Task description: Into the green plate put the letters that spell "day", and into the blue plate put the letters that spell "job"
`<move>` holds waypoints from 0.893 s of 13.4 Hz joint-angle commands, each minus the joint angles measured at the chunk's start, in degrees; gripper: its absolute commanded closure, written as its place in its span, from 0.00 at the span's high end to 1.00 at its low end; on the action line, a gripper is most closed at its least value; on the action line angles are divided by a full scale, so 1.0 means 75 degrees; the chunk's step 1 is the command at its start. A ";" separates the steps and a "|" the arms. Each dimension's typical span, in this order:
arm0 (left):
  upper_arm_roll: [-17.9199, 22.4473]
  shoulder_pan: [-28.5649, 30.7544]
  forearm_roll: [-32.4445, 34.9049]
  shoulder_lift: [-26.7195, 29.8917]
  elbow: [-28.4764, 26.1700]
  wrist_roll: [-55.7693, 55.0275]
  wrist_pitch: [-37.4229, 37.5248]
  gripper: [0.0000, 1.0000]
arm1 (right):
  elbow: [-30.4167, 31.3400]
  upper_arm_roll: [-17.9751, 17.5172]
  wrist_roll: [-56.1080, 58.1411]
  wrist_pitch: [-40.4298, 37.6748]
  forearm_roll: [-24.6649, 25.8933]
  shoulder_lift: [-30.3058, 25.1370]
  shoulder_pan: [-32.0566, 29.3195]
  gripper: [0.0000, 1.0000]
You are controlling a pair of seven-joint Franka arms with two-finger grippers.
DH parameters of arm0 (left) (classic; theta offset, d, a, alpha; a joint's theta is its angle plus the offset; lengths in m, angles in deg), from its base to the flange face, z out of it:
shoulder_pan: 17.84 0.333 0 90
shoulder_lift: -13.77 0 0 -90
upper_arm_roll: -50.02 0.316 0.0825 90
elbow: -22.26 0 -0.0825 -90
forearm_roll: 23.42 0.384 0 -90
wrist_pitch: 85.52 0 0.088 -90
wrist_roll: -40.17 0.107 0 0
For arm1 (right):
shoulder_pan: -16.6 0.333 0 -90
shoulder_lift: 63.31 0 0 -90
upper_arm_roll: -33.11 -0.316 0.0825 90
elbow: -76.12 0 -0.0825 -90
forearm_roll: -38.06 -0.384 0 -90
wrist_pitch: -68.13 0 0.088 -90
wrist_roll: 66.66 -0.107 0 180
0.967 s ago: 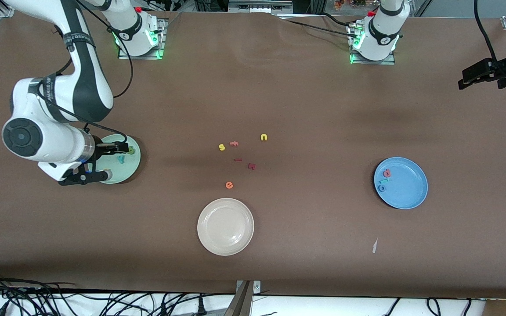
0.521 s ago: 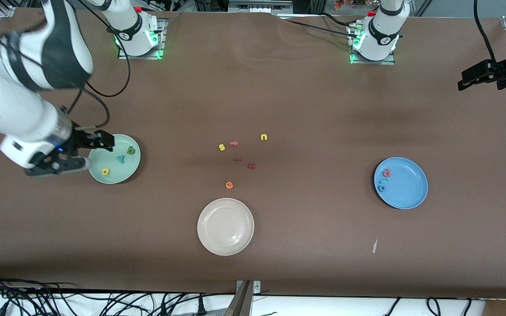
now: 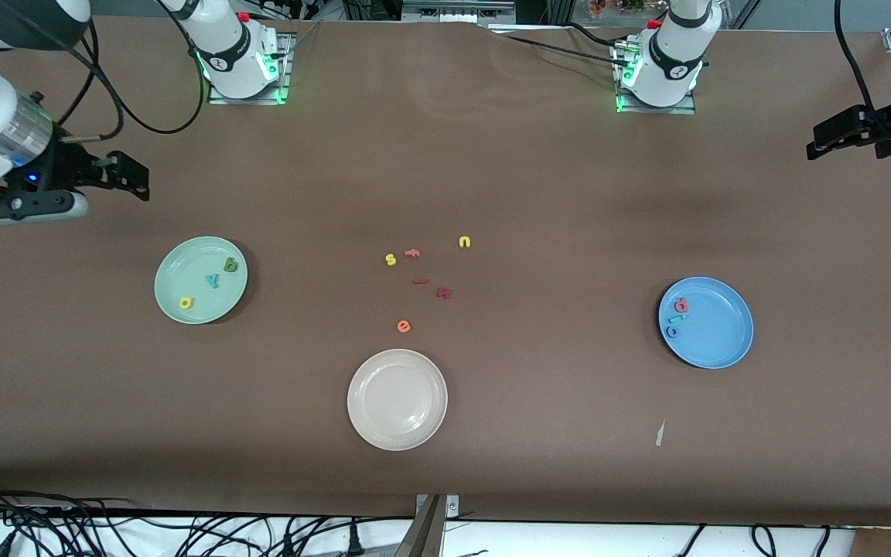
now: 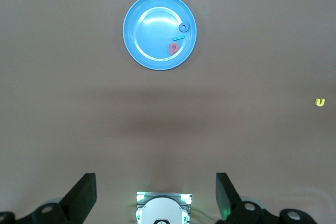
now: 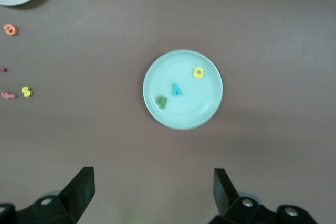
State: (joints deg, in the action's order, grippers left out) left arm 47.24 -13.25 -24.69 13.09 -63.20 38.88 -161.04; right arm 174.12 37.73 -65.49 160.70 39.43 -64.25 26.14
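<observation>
Lifted clear since a second ago: right gripper, then low over the green plate, now up over bare table toward the right arm's end, fingers spread wide with nothing between them. Arm has swung up and back toward its base.

Left in the green plate: yellow round-bowled letter, teal y, dark green round-bowled letter. All three lie flat, apart from one another. The yellow one was already in view beside the gripper a second ago, so it had been set down before then. "Day" looks complete.

Left gripper waits high over the left arm's end of the table, fingers equally wide, empty. Blue plate holds pink b/p shape, teal j, blue ring o, close together by the rim. "Job" also looks complete.

Unchanged mid-table: yellow s, pink f, yellow n, dark red m, orange e; cream-white plate nearer the camera, nothing in it.

Judgement: both words sorted; nothing left to carry.
</observation>
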 commanded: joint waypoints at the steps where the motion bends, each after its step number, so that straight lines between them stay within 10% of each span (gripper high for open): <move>1: -0.0027 0.0056 -0.0054 -0.0086 0.0215 0.0055 0.0097 1.00 | -0.0329 0.0004 0.0078 -0.0529 0.0099 -0.0132 -0.0192 1.00; 12: -0.0015 0.0056 -0.0054 -0.0086 0.0215 0.0055 0.0097 1.00 | -0.0376 0.0309 0.0125 -0.0659 -0.0171 0.0020 -0.0158 1.00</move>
State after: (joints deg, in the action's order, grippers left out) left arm 47.24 -13.25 -24.69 13.09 -63.18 38.88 -161.04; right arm 172.20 40.17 -65.06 156.71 38.59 -64.30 24.99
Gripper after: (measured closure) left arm 0.000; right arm 0.000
